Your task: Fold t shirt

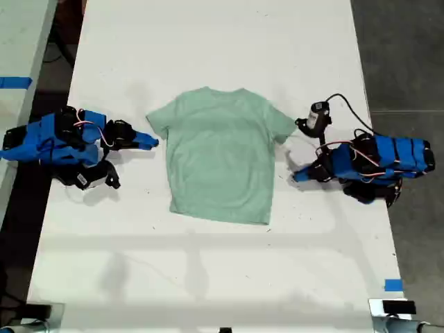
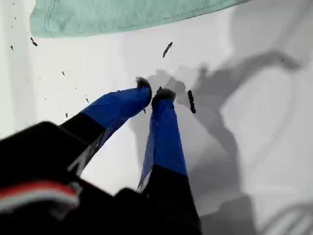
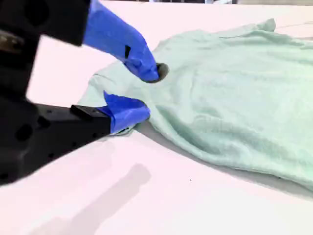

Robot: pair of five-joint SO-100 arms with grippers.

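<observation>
The pale mint-green t shirt (image 1: 220,156) lies flat and spread out on the white table (image 1: 208,41), neck toward the far edge. At the exterior view's left, my second gripper (image 1: 152,143) is at the shirt's sleeve. Its wrist view shows it (image 3: 149,93) open, with the sleeve edge of the t shirt (image 3: 234,98) at the lower finger. At the exterior view's right, my first gripper (image 1: 297,177) rests on the bare table just off the shirt's side. In its wrist view it (image 2: 152,94) is shut on nothing, with the t shirt (image 2: 122,14) edge beyond the tips.
My first gripper's wrist camera, with its cable, is by the shirt's sleeve at the exterior view's right. Blue tape (image 1: 393,284) marks the table near its front corner on that side. Dark specks (image 2: 190,102) dot the table by my first gripper.
</observation>
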